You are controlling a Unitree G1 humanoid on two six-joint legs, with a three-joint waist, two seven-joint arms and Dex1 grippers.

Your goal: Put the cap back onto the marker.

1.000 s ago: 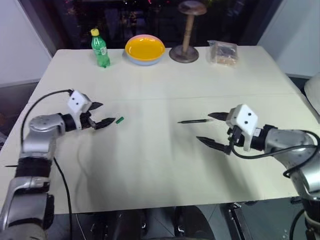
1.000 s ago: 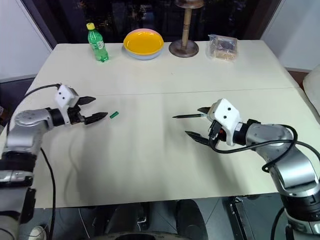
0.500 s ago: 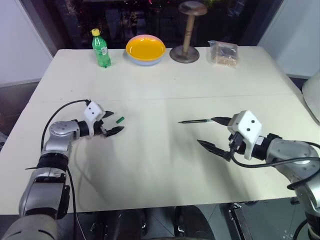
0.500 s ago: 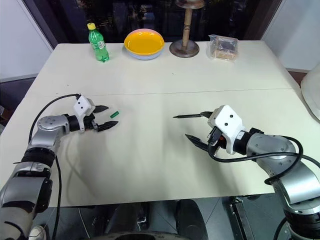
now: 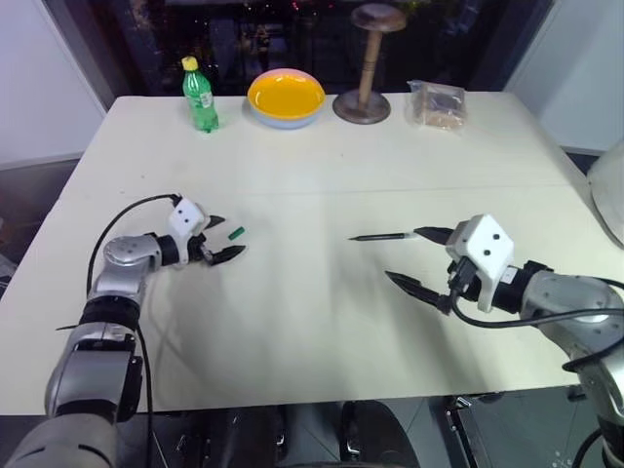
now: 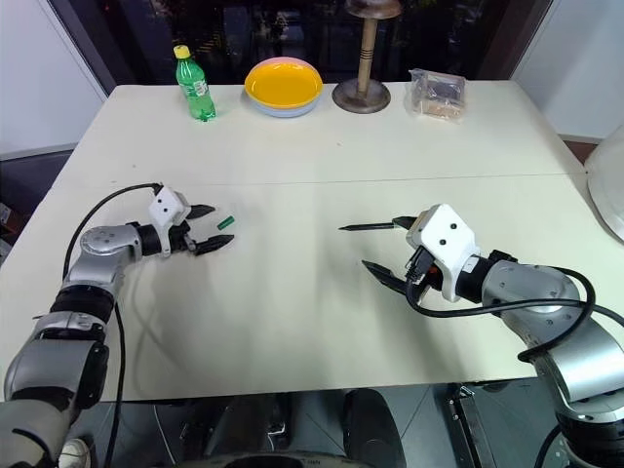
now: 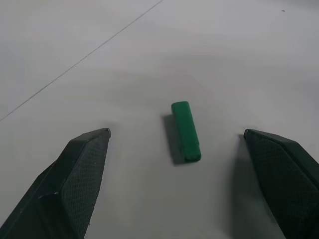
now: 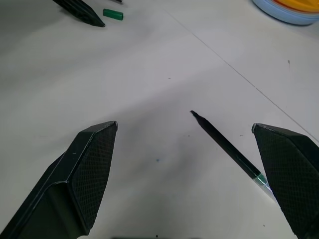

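My left gripper (image 5: 222, 239) sits low over the white table (image 5: 322, 156), jaws spread wide, the small green cap (image 7: 186, 130) lying flat just ahead between its fingertips, untouched. My right gripper (image 5: 419, 258) is also spread wide and empty, the dark marker (image 5: 382, 236) lying beside its upper finger.

Silver arms, black textured fingers (image 7: 82, 169)

No text, brand, number or sign is reading legibly anywhere; the label on the green bottle (image 5: 201, 95) at the desk's far edge is showing too small to decipher.
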